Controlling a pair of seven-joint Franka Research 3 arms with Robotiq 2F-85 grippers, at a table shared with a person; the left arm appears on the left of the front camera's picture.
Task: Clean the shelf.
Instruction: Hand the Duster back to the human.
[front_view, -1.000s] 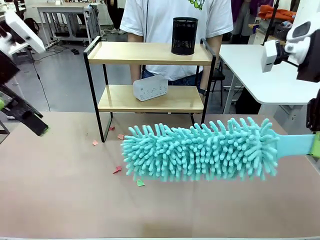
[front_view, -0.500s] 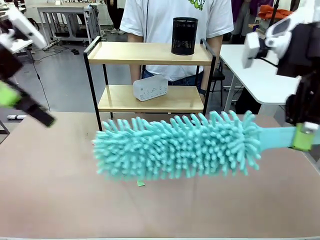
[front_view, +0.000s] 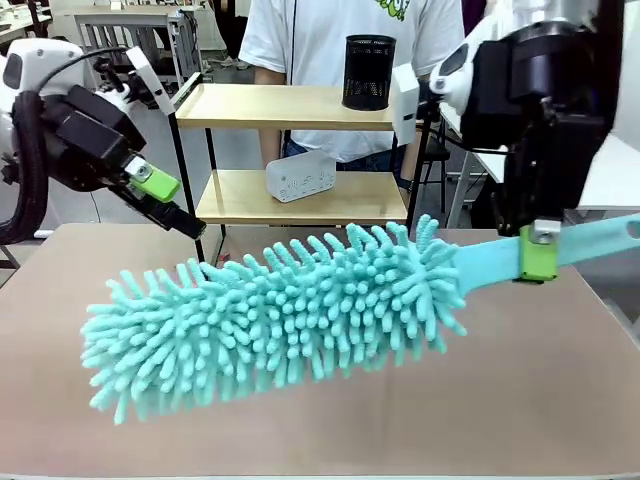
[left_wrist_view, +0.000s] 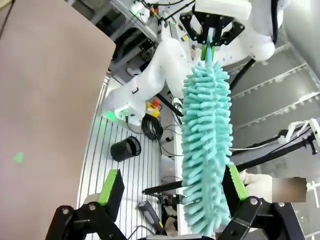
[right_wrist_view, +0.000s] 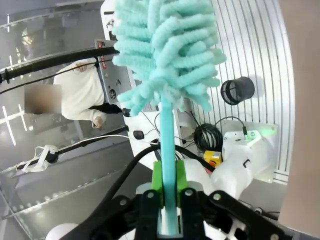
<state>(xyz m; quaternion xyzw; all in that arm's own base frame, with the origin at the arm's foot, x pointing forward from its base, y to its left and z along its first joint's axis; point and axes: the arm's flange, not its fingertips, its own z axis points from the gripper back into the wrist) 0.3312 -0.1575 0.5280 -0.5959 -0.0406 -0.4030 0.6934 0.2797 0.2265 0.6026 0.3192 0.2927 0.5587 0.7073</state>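
Nearest my front camera, ahead of the shelf (front_view: 300, 150), a teal fluffy duster (front_view: 270, 315) slants above the brown table (front_view: 560, 400), its head down toward my left and its flat handle rising to my right. My right gripper (front_view: 537, 250) is clamped on that handle; my right wrist camera shows the green pads pressed flat on both sides of the strip. The handle's far end runs off the frame edge. I cannot tell whether the bristles touch the table, and they cover whatever lies beneath them.

My left gripper (front_view: 165, 198) hangs off the shelf's left side, level with the lower board, its jaws standing wide apart with nothing between them. From its wrist camera the duster crosses near one green finger (left_wrist_view: 111, 186), but I cannot judge contact.

Behind the duster the shelf stands at the table's far edge, its feet and lower legs hidden by the bristles. A white box (front_view: 300, 175) sits on the lower board, a black mesh cup (front_view: 369, 72) on the top board. A person in a white shirt (front_view: 300, 40) stands behind the shelf, cut off at the top of the frame.
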